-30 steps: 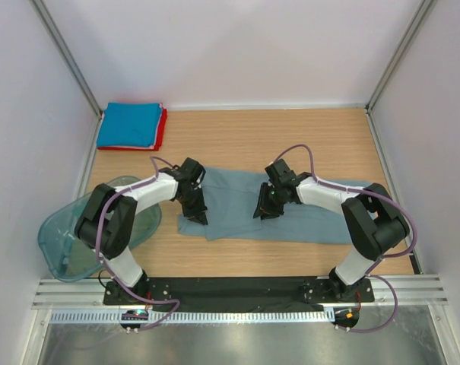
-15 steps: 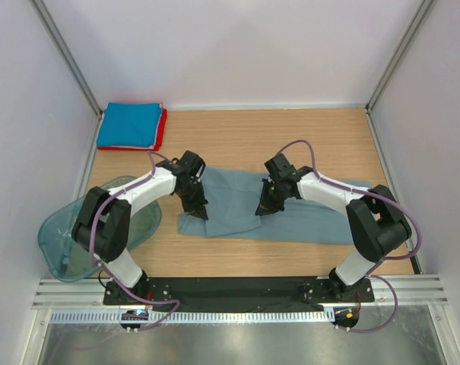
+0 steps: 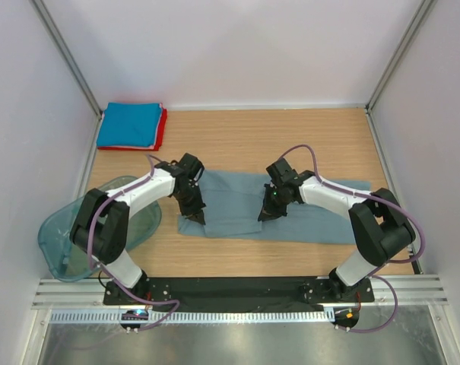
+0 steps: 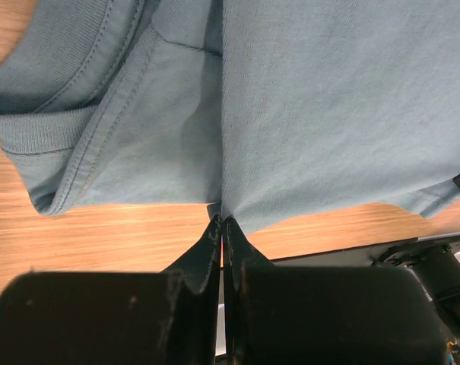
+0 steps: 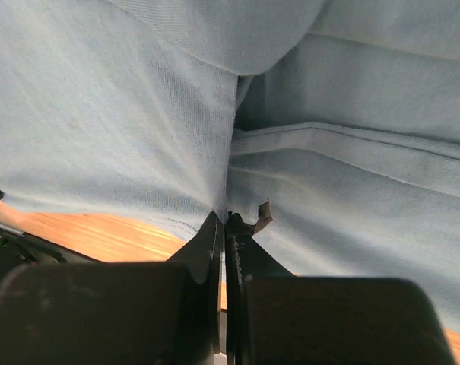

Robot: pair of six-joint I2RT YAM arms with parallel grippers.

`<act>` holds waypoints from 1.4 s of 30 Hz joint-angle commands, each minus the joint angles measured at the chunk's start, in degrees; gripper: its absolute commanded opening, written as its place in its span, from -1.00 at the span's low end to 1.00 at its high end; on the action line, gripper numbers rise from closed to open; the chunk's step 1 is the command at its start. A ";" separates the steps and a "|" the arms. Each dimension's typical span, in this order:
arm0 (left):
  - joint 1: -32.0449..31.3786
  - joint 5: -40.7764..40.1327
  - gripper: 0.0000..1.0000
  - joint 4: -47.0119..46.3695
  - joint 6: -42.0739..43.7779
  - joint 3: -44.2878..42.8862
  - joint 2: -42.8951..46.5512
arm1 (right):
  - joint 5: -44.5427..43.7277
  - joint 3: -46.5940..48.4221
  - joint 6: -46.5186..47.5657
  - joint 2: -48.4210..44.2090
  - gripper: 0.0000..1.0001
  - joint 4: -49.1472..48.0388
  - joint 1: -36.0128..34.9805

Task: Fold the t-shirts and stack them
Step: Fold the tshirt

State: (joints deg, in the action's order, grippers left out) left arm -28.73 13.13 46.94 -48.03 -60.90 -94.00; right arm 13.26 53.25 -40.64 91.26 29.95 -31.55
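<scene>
You see the grey-blue t-shirt (image 3: 230,204), a soft fine-knit cloth with ribbed neck trim and stitched hems, lying as a long flat band across the middle of the wood-grain table (image 3: 290,137). The left tool (image 3: 197,218) is pinched tight on the shirt's near edge at its left end. The right tool (image 3: 264,215) is pinched tight on the near edge toward the middle, and the cloth puckers at its tips. A bright blue t-shirt (image 3: 129,124), folded square, lies on a red t-shirt (image 3: 163,129) at the far left corner. A translucent teal plastic tub (image 3: 62,236) sits at the near left.
</scene>
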 commanded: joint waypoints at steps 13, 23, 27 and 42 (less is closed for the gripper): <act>0.34 0.95 -0.75 1.92 1.09 -1.50 -1.72 | -0.60 0.89 0.04 -0.21 -0.71 0.10 -0.35; 0.08 9.09 -0.18 -5.44 4.45 6.23 7.07 | 1.68 -2.63 -1.28 -3.37 -0.26 -0.51 -0.27; -0.53 10.60 -0.17 -8.18 2.86 9.05 7.69 | 2.56 -3.42 -2.07 -3.55 -0.25 -1.47 -0.35; -0.89 11.48 -0.17 -12.04 3.12 9.22 5.05 | 3.09 -6.58 -4.97 -4.34 -0.26 -4.82 -0.70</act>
State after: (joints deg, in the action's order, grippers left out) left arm -29.50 22.61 36.93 -44.80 -51.18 -88.29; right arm 15.79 46.94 -44.07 88.97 27.35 -31.77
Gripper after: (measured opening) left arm 0.420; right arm 0.371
